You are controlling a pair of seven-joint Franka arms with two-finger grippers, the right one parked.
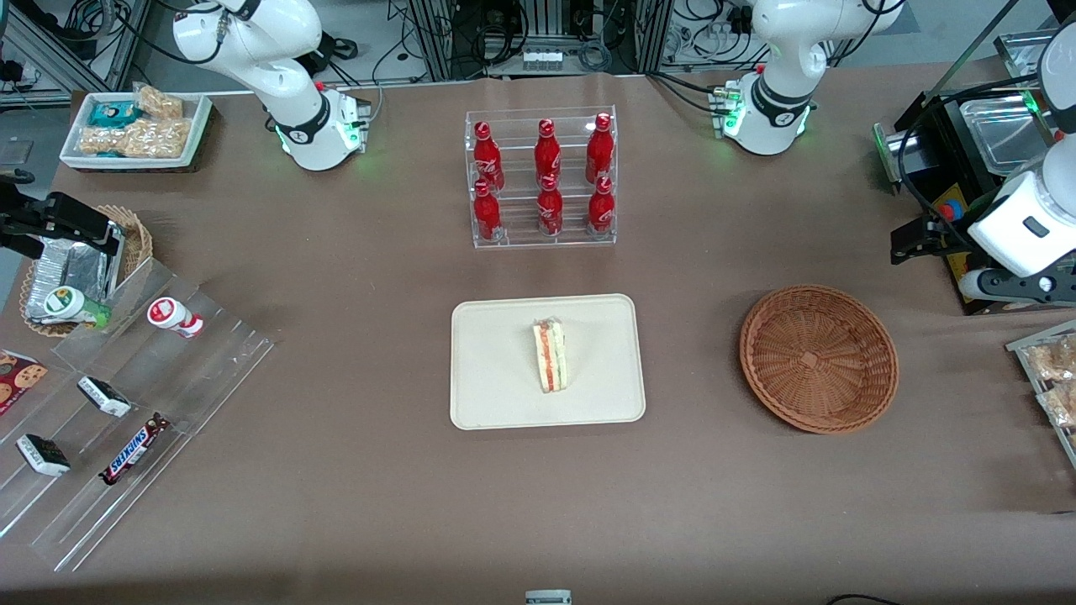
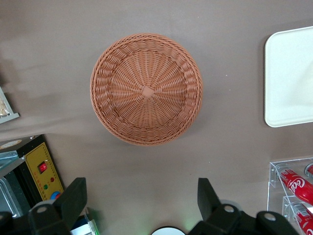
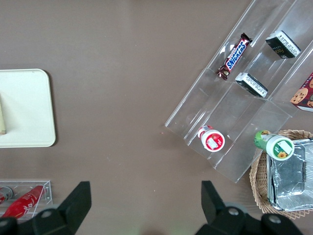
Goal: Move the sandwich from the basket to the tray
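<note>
Sandwich [image 1: 551, 356] lies on tray [image 1: 496, 395], basket [image 2: 146, 89] empty; my claw [image 2: 142, 200] hangs released above it. I'd just park.

Claw [image 2: 142, 205] spread wide above table; basket [image 2: 146, 89] bare; tray [image 2: 289, 78] beside.

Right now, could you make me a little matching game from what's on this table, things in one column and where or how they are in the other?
Things:
1. sandwich
2. basket
3. cola bottles
4. gripper

States:
a. in a clear rack
b. open, above the table beside the basket
c. lying on the tray
d. holds nothing

Pairs: 1-c, 2-d, 3-a, 4-b
</note>
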